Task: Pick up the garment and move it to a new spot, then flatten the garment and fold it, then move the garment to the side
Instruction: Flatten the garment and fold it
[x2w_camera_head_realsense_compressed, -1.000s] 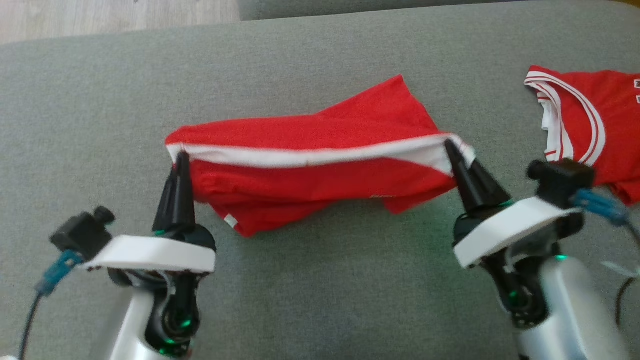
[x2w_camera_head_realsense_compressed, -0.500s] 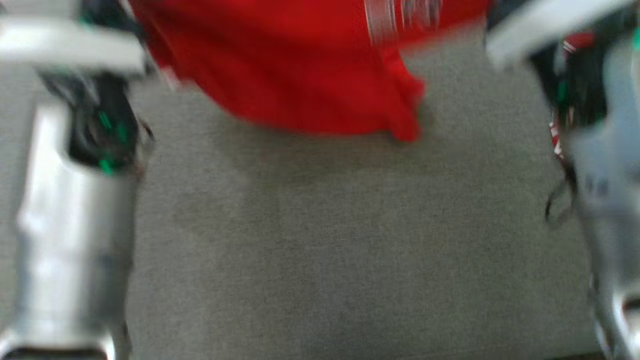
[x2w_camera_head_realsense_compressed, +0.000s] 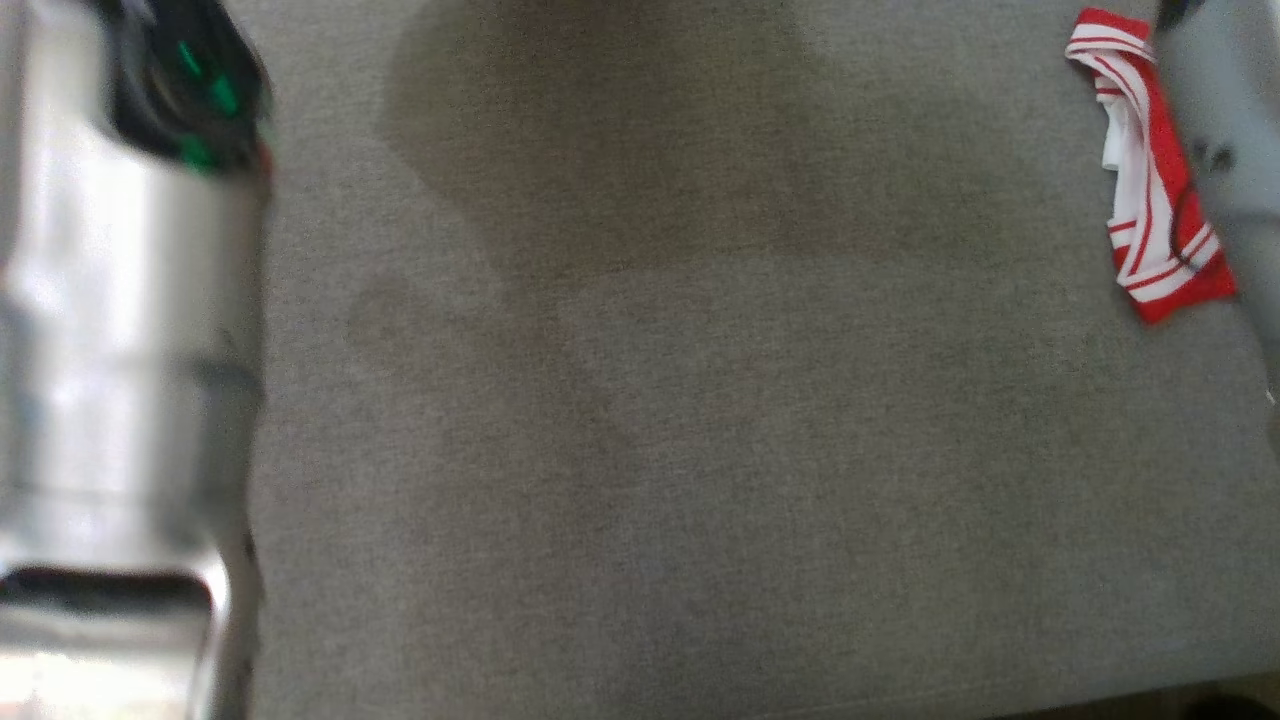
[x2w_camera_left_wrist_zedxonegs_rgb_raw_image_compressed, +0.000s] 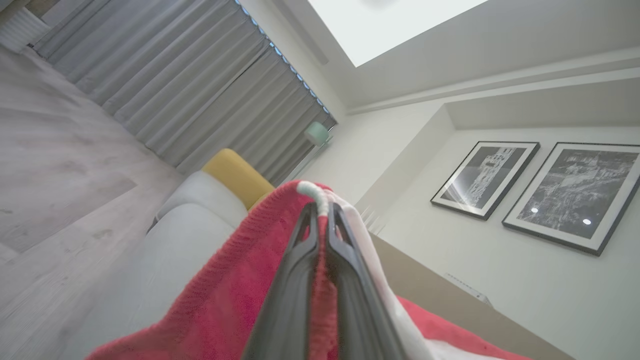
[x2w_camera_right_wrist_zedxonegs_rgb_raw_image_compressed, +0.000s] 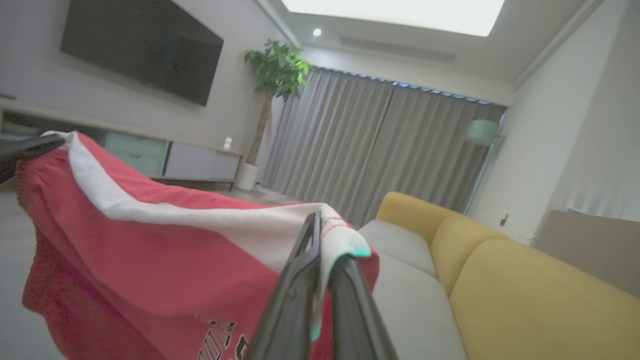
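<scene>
You are holding the garment (x2w_camera_right_wrist_zedxonegs_rgb_raw_image_compressed: 150, 240) aloft, clear of the grey sofa seat (x2w_camera_head_realsense_compressed: 700, 450); it is red, and you are gripping it along its white band (x2w_camera_right_wrist_zedxonegs_rgb_raw_image_compressed: 200, 217). Your left pincer (x2w_camera_left_wrist_zedxonegs_rgb_raw_image_compressed: 322, 212) is pinching one end of that band, fingers pressed together on the cloth. Your right pincer (x2w_camera_right_wrist_zedxonegs_rgb_raw_image_compressed: 327, 240) is pinching the other end in the same way. The band is running between them with a slight sag, and the rest is hanging below in loose folds, printed lettering (x2w_camera_right_wrist_zedxonegs_rgb_raw_image_compressed: 222, 340) showing near the bottom. I am judging this to be the carrying stage, with flattening and folding not yet begun. A broad shadow (x2w_camera_head_realsense_compressed: 600, 150) is lying on the seat, likely cast by the hanging cloth. For a clean set-down, I am advising that you hold both grips level and draw the band taut. Lower until the hanging hem meets the seat first, then lay the rest down away from it. Stay well apart from the striped cloth (x2w_camera_head_realsense_compressed: 1150, 230) lying beside your right forearm (x2w_camera_head_realsense_compressed: 1225, 130). As to containers, I am noting none in use: the two pincers alone are bearing the load.
</scene>
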